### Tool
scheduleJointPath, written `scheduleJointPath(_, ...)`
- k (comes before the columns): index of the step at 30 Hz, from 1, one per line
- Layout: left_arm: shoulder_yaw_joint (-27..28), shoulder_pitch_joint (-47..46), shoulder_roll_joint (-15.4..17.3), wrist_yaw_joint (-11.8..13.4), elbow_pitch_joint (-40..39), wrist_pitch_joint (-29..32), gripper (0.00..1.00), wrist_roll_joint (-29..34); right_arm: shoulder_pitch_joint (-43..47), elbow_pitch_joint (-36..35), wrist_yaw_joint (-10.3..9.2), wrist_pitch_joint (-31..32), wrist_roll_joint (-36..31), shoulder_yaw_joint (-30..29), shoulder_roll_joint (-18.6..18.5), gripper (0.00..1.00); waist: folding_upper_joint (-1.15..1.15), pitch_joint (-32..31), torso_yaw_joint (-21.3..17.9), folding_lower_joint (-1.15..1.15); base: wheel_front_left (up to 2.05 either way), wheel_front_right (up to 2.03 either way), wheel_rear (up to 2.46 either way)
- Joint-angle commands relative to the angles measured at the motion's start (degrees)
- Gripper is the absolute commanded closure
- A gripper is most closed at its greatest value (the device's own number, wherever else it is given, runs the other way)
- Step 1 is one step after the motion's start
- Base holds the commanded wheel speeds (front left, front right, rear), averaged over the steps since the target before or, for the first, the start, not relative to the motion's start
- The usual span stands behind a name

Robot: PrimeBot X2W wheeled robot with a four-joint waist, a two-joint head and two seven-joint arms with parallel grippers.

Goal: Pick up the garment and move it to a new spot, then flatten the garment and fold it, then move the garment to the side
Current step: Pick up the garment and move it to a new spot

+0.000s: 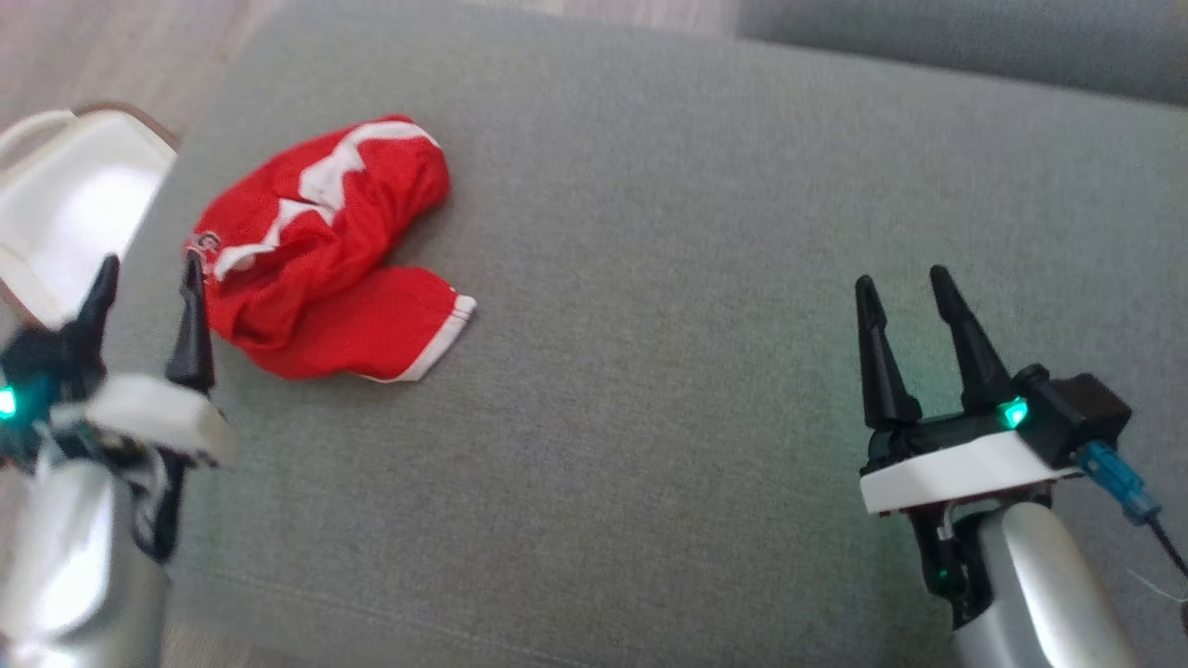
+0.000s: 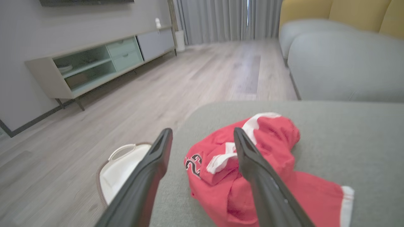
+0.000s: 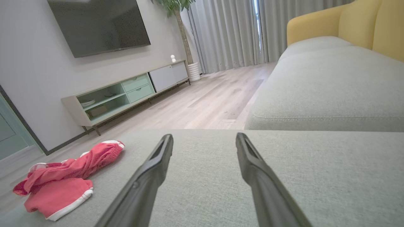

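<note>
While both pincers stood wide and empty, I had the garment point(image 1: 325, 250) lying crumpled on the grey cushion point(image 1: 650, 371), close to its left edge: red shorts with white trim, bunched into two lumps, one leg with its white hem point(image 1: 448, 336) flopped toward me. My left gripper point(image 1: 151, 263) hovered just beside the heap, its inner finger near the cloth. From the head view I could not tell whether that finger touched it. The left wrist view laid that finger across the heap and put the other out over the cushion's edge. My right gripper point(image 1: 902, 278) hung well apart, over bare cushion on the far right. I judged the pick-up not yet begun. What worried me most was that edge: a white tub point(image 1: 65, 195) sat on the floor just beyond it, and a sideways nudge from the left fingers could shove the shorts off the cushion and into or beside the tub. Closing on the crest of a lump might catch a single layer, so the rest would drag and twist as I lifted, which would make flattening harder. Going too low could pinch the cushion's cover along with the cloth. The head picture was slightly blurred, so I trusted depth poorly, and I took a misjudged descent for the likeliest cause of all three
</note>
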Motion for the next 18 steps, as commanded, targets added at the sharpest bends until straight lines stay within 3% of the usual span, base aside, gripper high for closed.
scheduleJointPath(1,0.84,-3.57,3.29,-0.31,0.33,1.91,0.00,0.37,-1.93,-2.55,0.39,0.41,-0.62,0.96,-0.08,0.00,0.00,2.82,-1.32,-0.02,0.00,0.00,0.00)
scheduleJointPath(5,-2.45,-9.14,6.22,-0.84,7.41,6.43,0.00,-0.03,-2.34,-4.60,0.39,1.95,-1.77,0.40,-0.08,0.00,0.00,5.09,-2.10,-0.02,0.00,0.00,0.00)
scheduleJointPath(9,-5.77,-13.22,7.08,-1.00,14.36,9.73,0.00,-2.23,-2.08,-6.03,0.39,2.93,-2.37,0.20,-0.08,0.00,0.00,6.31,-2.54,-0.02,0.00,0.00,0.00)
scheduleJointPath(14,-9.01,-17.15,9.05,-1.02,21.89,10.71,0.00,-1.79,-2.23,-7.76,0.39,4.08,-3.01,-0.02,-0.08,0.00,0.00,7.48,-3.14,-0.02,0.00,0.00,0.00)
scheduleJointPath(18,-10.49,-19.16,8.64,-1.03,26.99,10.30,0.00,-1.49,-2.10,-8.36,0.39,4.67,-3.93,-0.69,-0.08,0.00,0.00,7.55,-3.54,-0.02,0.00,0.00,0.00)
